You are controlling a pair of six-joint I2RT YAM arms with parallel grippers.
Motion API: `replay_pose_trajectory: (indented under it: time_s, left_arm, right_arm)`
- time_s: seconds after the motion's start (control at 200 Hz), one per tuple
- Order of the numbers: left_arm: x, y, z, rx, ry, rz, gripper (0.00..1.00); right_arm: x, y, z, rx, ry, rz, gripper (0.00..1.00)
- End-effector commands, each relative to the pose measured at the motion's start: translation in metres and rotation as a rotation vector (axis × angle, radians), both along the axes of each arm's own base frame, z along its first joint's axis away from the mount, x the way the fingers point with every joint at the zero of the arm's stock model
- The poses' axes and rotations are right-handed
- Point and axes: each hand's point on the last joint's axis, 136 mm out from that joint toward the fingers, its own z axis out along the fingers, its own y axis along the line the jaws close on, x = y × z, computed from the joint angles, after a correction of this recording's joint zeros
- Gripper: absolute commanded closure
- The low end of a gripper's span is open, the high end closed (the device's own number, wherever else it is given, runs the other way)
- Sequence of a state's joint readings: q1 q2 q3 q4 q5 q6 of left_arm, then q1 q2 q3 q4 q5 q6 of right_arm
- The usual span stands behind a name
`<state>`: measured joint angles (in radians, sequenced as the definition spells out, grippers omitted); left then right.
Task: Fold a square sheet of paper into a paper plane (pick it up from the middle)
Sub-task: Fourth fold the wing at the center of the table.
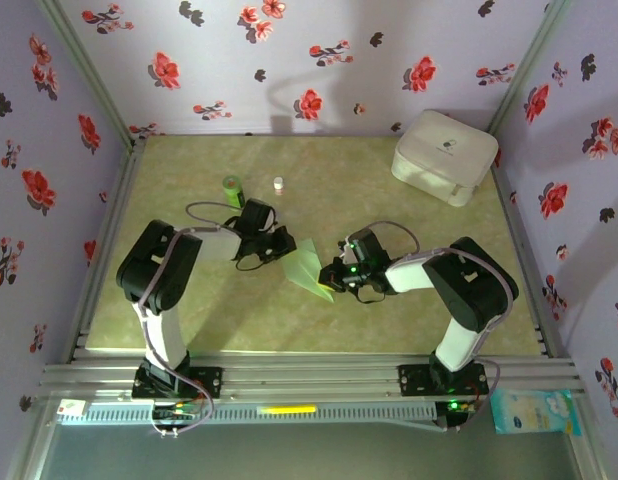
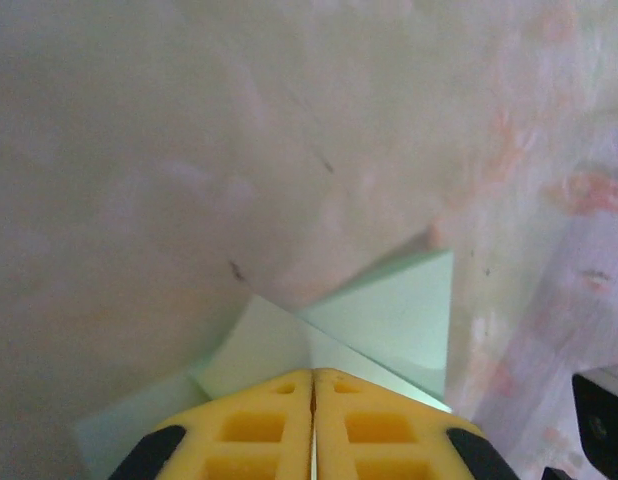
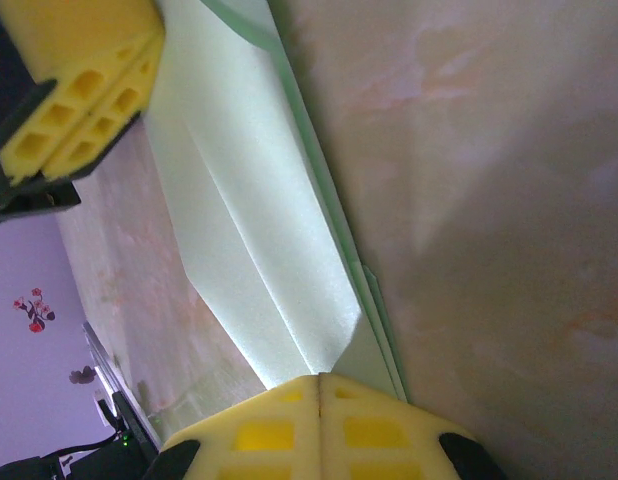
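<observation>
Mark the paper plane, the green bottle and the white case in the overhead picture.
paper plane (image 1: pixel 309 268): top external view, middle of its folded body.
green bottle (image 1: pixel 233 190): top external view, middle of the bottle.
white case (image 1: pixel 444 150): top external view, centre of its lid.

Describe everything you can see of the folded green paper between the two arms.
The paper plane is thin pale green paper, plain and matte, part-folded into a long tapering shape with a lengthwise crease and layered edges. It sits slanted near the middle of the table, between the arms. The left claw looks shut on one end, the right claw on the other.
</observation>
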<state>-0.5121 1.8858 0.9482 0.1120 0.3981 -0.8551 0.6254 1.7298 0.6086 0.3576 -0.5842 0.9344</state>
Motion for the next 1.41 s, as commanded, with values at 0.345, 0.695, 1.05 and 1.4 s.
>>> replay_pose_trajectory:
  time_s: [0.345, 0.695, 1.05, 1.4]
  left_arm:
    - [0.025, 0.029, -0.006, 0.104, -0.043, 0.027, 0.92]
    - [0.036, 0.028, 0.026, 0.108, -0.1, 0.049, 0.93]
    - [0.013, -0.008, 0.072, 0.054, -0.176, -0.015, 0.91]
    - [-0.026, -0.055, 0.029, -0.016, -0.06, -0.111, 0.91]
  right_arm:
    - [-0.031, -0.028, -0.039, -0.146, 0.141, 0.003, 1.0]
    - [-0.031, -0.028, -0.039, -0.147, 0.142, 0.006, 1.0]
    - [-0.029, -0.027, -0.037, -0.144, 0.136, 0.003, 1.0]
    - [-0.025, -0.023, -0.032, -0.128, 0.125, -0.003, 1.0]
